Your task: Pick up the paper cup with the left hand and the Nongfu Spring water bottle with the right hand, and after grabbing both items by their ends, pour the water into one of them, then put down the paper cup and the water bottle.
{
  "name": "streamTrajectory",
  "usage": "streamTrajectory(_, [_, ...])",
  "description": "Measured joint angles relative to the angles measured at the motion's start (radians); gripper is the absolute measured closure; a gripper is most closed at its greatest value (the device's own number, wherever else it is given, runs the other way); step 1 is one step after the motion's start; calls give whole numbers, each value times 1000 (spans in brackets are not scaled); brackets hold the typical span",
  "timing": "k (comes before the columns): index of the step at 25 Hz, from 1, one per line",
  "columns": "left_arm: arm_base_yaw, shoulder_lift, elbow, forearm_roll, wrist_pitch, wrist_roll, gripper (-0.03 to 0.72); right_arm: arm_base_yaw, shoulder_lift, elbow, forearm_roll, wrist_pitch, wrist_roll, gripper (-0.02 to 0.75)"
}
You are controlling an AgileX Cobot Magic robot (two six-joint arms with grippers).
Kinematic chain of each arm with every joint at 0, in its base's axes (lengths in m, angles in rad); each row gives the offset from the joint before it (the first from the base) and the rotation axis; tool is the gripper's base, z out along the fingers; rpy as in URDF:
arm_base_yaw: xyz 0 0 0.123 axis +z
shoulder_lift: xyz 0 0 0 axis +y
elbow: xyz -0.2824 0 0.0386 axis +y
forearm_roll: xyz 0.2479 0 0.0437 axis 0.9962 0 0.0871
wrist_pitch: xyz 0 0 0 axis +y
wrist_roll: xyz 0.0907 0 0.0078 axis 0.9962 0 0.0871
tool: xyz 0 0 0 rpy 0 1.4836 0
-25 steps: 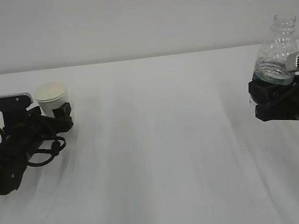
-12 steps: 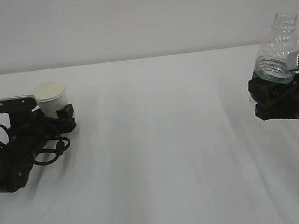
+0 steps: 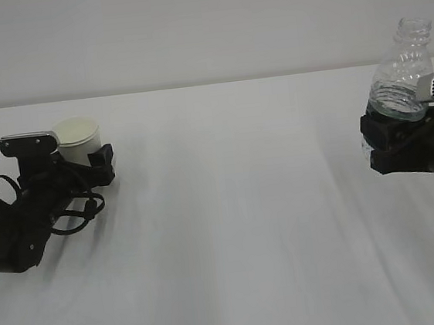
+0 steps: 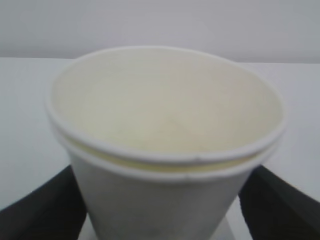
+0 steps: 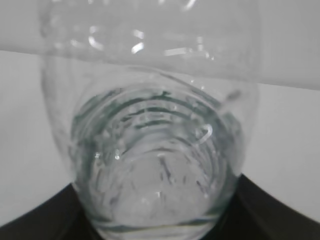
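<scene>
Exterior view: the paper cup [image 3: 77, 138] stands upright at the far left of the white surface [image 3: 237, 207], set between the black fingers of the left hand [image 3: 85, 162]; whether those fingers press the wall or stand just off it cannot be told from here; the Nongfu Spring water bottle [image 3: 402, 73] is at the far right, upright with its open neck on top, its lower body clenched in the right hand [image 3: 395, 137]; I cannot tell whether its base rests on the surface.

Left wrist view: the cup [image 4: 165, 145] fills the frame, rim rolled, inside pale cream and apparently dry; a doubled rim line hints at two cups nested, though that is uncertain; a dark finger [image 4: 45, 210] shows low on each side, with slivers of pale surface between finger and wall, so the hand reads as released and spread wide around the base; thin paper is light and crushes easily, so I would judge a gentle hold low on the stiffer base end the safest.

Right wrist view: the bottle [image 5: 150, 125] is clear and ribbed; the water [image 5: 155, 200] appears to sit low in it, level uncertain; dark fingers [image 5: 35, 220] close on both flanks near the bottom; thin plastic flexes and is slick, and uncapped, so squeezing or tilting risks spilling.
</scene>
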Motion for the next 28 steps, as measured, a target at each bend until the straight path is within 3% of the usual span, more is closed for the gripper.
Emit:
streamTrajectory(13, [42, 0, -29, 0, 0, 0, -1, 0, 0, 0, -4, -2, 0, 311])
streamTrajectory(28, [42, 2, -38, 11, 0, 0, 24, 0, 0, 0, -6, -2, 5, 311])
